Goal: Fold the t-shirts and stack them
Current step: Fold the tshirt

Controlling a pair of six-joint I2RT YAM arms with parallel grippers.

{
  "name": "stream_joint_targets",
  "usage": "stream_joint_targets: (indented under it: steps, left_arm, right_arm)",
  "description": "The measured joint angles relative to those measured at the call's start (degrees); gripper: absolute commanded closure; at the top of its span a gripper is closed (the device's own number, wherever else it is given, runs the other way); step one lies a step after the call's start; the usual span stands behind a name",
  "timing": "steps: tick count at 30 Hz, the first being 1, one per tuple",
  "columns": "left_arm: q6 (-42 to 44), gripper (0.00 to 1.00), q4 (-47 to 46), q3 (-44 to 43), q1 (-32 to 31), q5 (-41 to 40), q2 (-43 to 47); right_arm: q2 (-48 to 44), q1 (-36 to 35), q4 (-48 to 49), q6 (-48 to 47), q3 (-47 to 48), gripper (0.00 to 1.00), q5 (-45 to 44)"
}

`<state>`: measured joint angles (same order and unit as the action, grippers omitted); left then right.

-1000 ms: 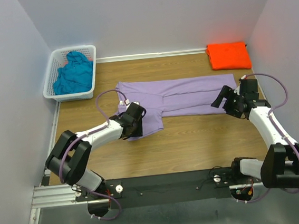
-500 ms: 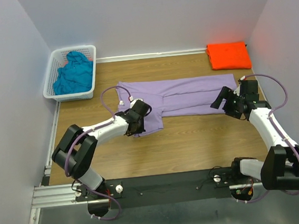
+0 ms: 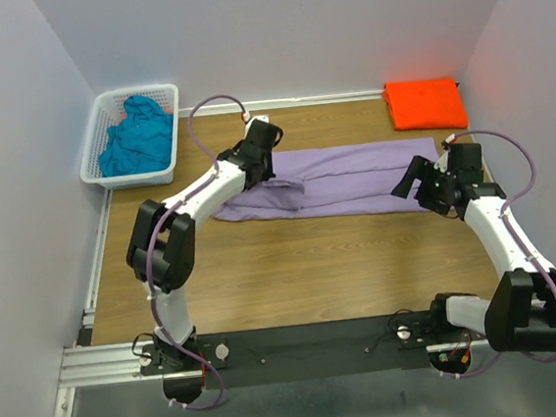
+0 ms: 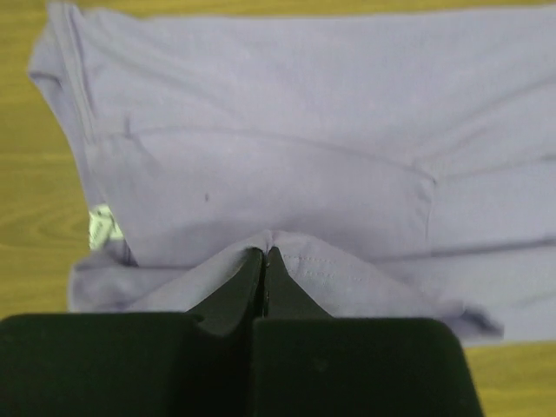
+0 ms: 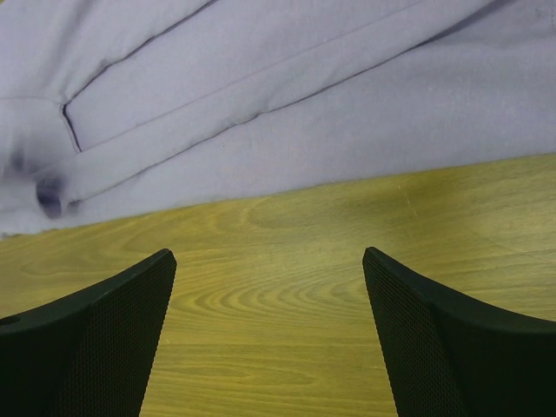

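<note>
The lavender t-shirt [image 3: 354, 177] lies flat across the middle of the table, folded into a long band. My left gripper [image 3: 266, 170] reaches far over its left end and is shut on a pinched ridge of the lavender fabric [image 4: 263, 252]. My right gripper [image 3: 412, 184] is at the shirt's right end, open, with bare wood between its fingers [image 5: 104, 313]; the shirt's edge [image 5: 261, 87] lies just beyond them. A folded orange t-shirt [image 3: 425, 103] lies at the back right. A crumpled teal t-shirt [image 3: 135, 134] fills the basket.
A white lattice basket [image 3: 91, 157] stands at the back left corner. Walls close in the table on the left, back and right. Bare wood [image 3: 342, 261] stretches between the lavender shirt and the arm bases.
My left gripper closed on the shirt's near left flap and carried it away from me, laying it over the body. The right arm has stayed put.
</note>
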<state>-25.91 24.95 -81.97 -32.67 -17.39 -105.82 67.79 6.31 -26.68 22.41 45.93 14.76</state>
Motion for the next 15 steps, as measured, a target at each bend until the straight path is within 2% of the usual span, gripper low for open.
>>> stream_joint_targets:
  steps: [7,15]
  left_arm:
    - [3.96,1.0,-0.46,-11.34,1.6,-1.18,-9.25]
    - [7.43,1.0,-3.69,-16.63,1.99,-1.44,-13.57]
  right_arm:
    - [0.17,0.0,-0.28,-0.94,0.85,0.05,0.79]
    - [0.96,-0.24,-0.44,-1.53,0.85,0.05,1.31]
